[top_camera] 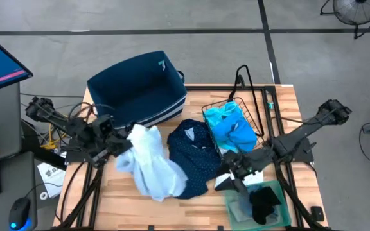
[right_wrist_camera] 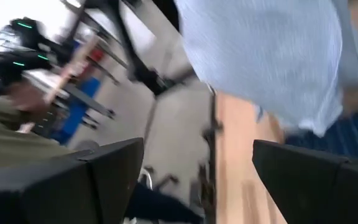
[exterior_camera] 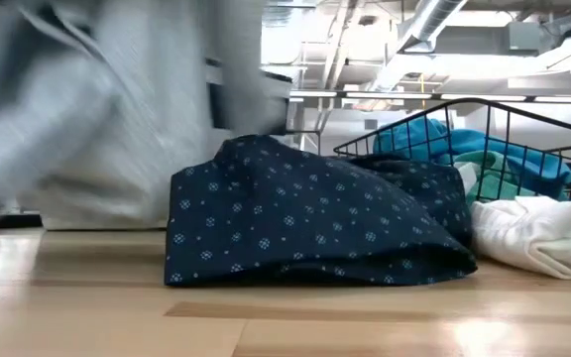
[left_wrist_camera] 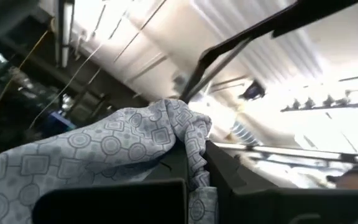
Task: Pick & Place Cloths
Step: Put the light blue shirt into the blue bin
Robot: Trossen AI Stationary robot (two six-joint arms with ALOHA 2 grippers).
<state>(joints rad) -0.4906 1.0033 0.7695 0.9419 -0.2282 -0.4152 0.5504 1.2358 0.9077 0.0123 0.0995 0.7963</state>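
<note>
**Pale cloth pinched and hanging by the bin**

The left gripper pinches the pale blue cloth, which hangs below its fingers beside the navy bin. Right of it lies the dotted navy cloth; the high and low views show the white cloth. The right gripper, fingers spread and empty, hovers near the wire basket holding the turquoise cloth.

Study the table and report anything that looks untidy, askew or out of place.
Nothing is spilled or damaged. The pale blue cloth hangs rumpled from the shut left gripper, draping down beside the dotted navy cloth heaped mid-table. The wire basket sits askew with turquoise cloths bunched inside. The open right gripper holds nothing.
</note>
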